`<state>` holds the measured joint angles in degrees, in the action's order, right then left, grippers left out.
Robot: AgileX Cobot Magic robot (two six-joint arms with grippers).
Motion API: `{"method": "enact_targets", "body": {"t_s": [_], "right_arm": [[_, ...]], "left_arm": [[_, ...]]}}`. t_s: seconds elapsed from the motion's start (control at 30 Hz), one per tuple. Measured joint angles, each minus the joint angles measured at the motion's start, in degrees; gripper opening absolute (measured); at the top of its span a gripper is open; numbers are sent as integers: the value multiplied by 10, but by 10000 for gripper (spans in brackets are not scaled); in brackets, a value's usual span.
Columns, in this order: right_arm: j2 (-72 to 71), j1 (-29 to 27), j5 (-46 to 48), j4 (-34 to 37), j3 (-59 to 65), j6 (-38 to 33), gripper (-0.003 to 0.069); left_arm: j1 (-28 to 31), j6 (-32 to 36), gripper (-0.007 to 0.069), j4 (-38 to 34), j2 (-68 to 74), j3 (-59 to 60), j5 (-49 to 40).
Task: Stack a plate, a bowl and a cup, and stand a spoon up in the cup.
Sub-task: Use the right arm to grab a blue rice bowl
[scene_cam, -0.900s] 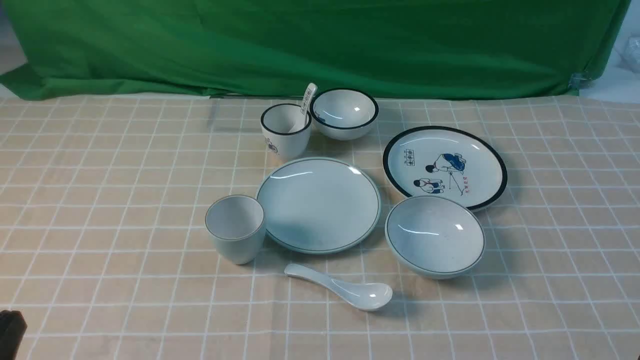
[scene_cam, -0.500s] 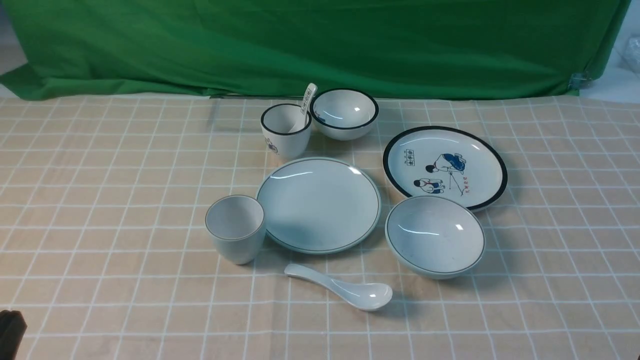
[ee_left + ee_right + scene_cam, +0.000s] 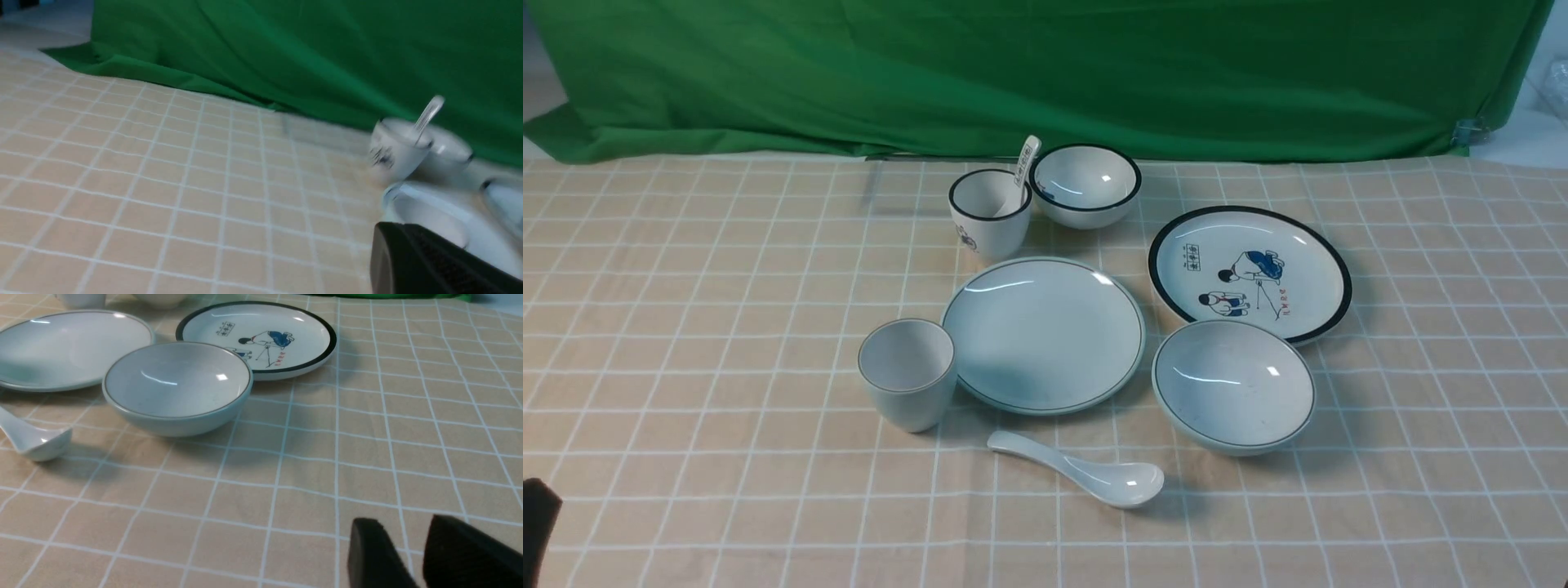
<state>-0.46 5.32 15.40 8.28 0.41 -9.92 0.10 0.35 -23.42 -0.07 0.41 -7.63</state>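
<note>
Cup [image 3: 907, 374]: upright, just left of the plate.
Plate [image 3: 1045, 335]: centre.
Spoon [image 3: 1086, 474]: lying before the plate.
Bowl [image 3: 1233, 384]: right, hiding the picture plate's [image 3: 1250, 269] near rim.
My left gripper [image 3: 392, 245]: blurred, mostly cut off; closed, seemingly empty.
My right gripper [image 3: 404, 526]: partly open, empty.
Writing: picture plate's characters unreadable.

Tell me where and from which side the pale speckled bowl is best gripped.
Probably the rim of the bowl on the robot's right, from above, one finger inside. It stands upright and open; the plain plate sits at its left, the picture plate behind it; its right side is free.
</note>
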Motion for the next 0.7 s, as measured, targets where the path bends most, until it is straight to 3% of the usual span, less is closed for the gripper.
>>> {"method": "enact_targets", "body": {"t_s": [0.07,0.23,0.37,0.53,0.6,0.7], "right_arm": [[0,0,0,0,0,0,239],[0,0,0,0,0,1,239],[0,0,0,0,0,1,239],[0,0,0,0,0,1,239],[0,0,0,0,0,1,239],[0,0,0,0,0,1,239]], "left_arm": [[0,-28,2,-102,0,0,51],[0,-55,2,-172,0,-7,99],[0,-29,2,-130,32,-93,-9],[0,88,2,-88,167,-244,-197],[-3,178,2,-84,285,-341,-306],[-35,224,2,-80,394,-410,-328]]}}
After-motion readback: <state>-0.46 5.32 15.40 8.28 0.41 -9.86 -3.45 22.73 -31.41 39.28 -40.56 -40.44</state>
